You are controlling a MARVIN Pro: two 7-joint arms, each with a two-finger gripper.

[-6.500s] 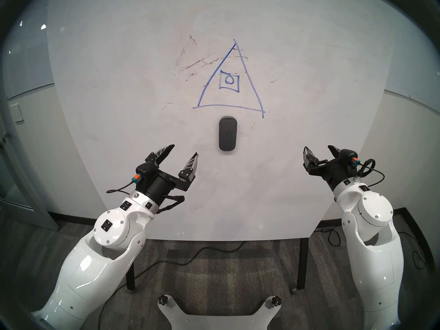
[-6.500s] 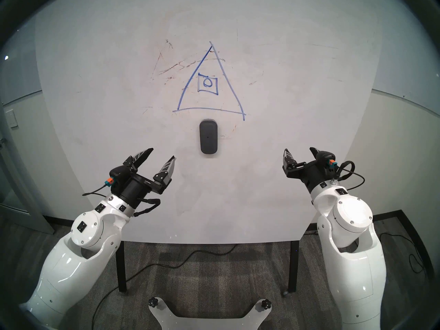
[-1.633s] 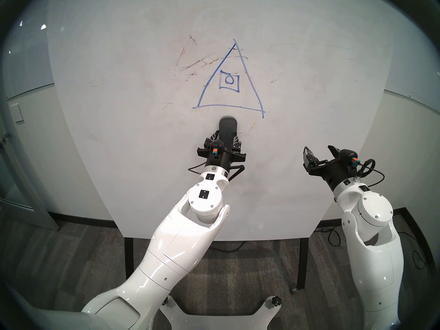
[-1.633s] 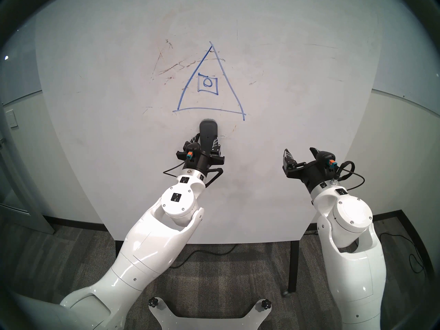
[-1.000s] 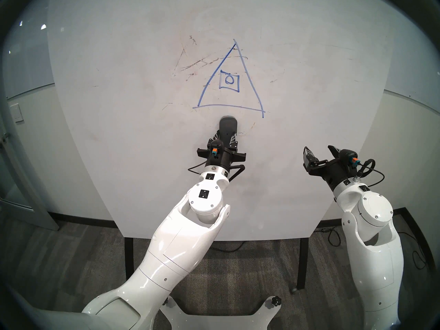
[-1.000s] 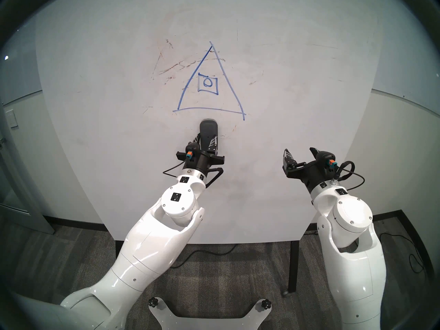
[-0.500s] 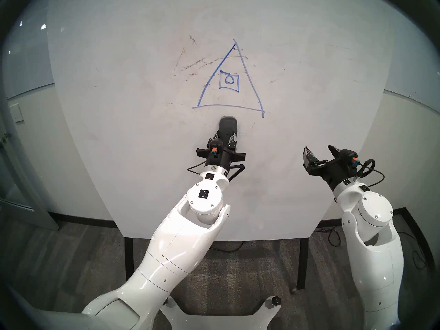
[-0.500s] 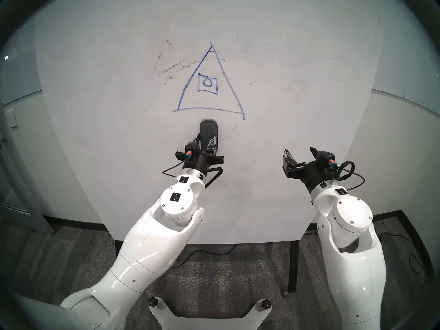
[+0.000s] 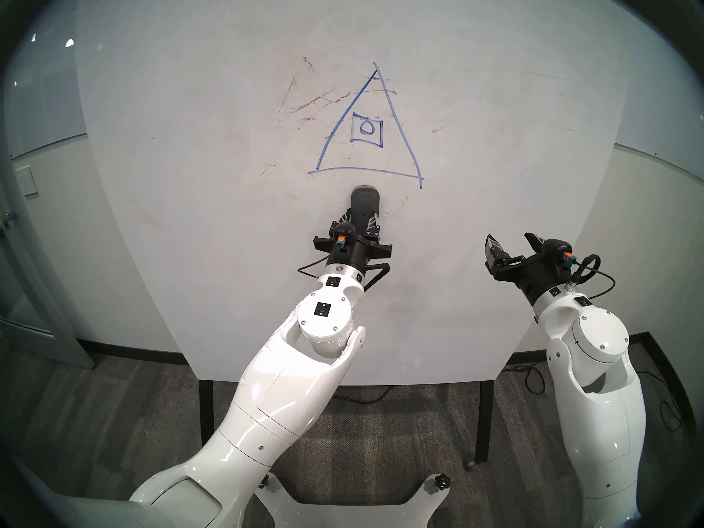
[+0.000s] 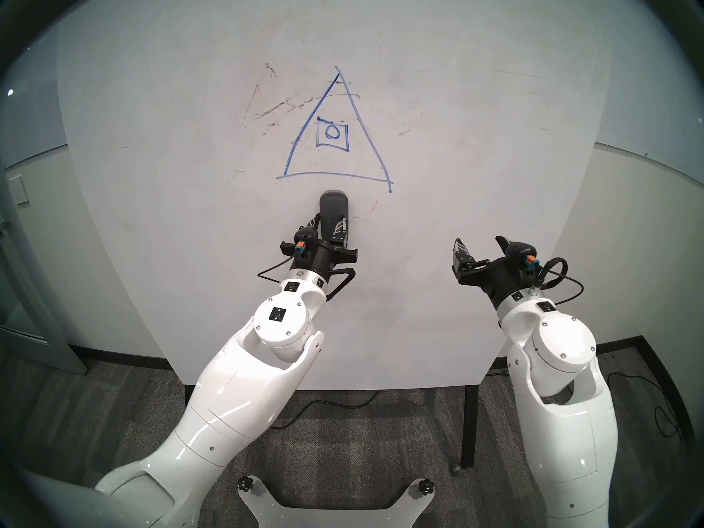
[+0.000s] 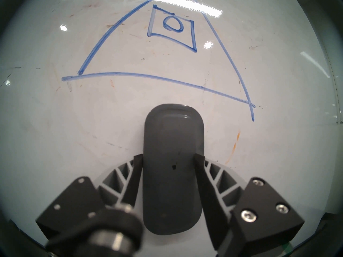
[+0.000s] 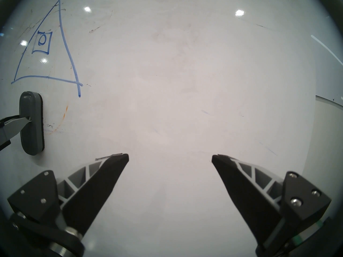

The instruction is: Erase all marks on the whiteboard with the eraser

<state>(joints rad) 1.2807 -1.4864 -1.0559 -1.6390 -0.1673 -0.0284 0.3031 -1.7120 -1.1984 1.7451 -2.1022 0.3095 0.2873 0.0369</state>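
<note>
Change since earliest frame: left gripper (image 9: pixel 361 219) has crossed from lower left to the eraser (image 9: pixel 364 208); its jaws now grip the eraser's long sides. Right gripper (image 9: pixel 512 245) unmoved, jaws open, holding nothing.

Location: eraser lies against the whiteboard (image 9: pixel 213 142), just below the base line of the marks (image 9: pixel 366 129).

Handling: keep the pad flat to the board, press evenly, sweep up through the triangle in overlapping passes.

Description: eraser dark grey, oblong, rounded ends, small centre dot, black felt underside.
</note>
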